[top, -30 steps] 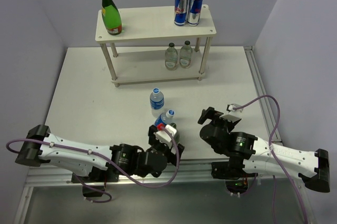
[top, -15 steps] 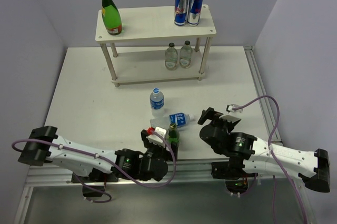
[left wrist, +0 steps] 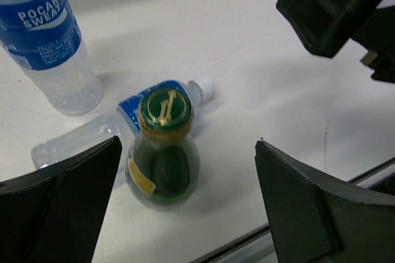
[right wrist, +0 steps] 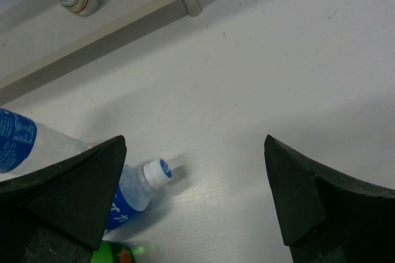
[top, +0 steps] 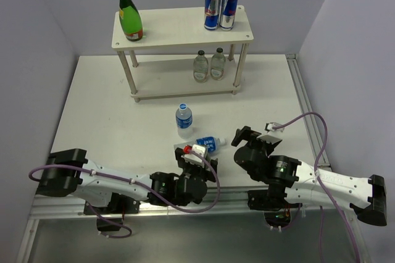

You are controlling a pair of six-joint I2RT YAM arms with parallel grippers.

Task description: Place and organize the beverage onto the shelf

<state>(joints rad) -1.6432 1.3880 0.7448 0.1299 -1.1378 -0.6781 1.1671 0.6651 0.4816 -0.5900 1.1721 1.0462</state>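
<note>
My left claw [left wrist: 188, 155] is spread wide w/ nothing in it. Its two fingers stand either side of the upright green glass bottle w/ yellow label [left wrist: 163, 161], lower centre of the left-wrist view, w/ gaps on both sides. My right claw [right wrist: 194, 146] is also wide open & empty, over the white table [top: 105, 121] right of centre in the top view.

Risks, as I judge them:
- The fallen clear plastic bottle w/ blue label [left wrist: 117, 124] lies right behind the green one; can't tell if they touch. If I close off-centre, a finger could shove it & it'd roll, poss. toward the right claw.
- Smooth round glass may slip or tip if the pads meet it too high, near the neck.

Count:
- Green glass: 2. This one, plus the second green bottle [top: 130, 19] on the top board of the cream-white two-tier shelf [top: 179, 28], upper left.
- Blue-label plastic: 2. The fallen one, plus the upright blue-label bottle [top: 184, 119] mid-frame.
- Pale clear bottles [top: 200, 66]: 2, side by side on the lower tier.
- Blue-and-silver cans [top: 212, 10]: 2, top board, right end.

So 5 of 8 beverages are shelved & 3 stand or lie on the table.
</note>
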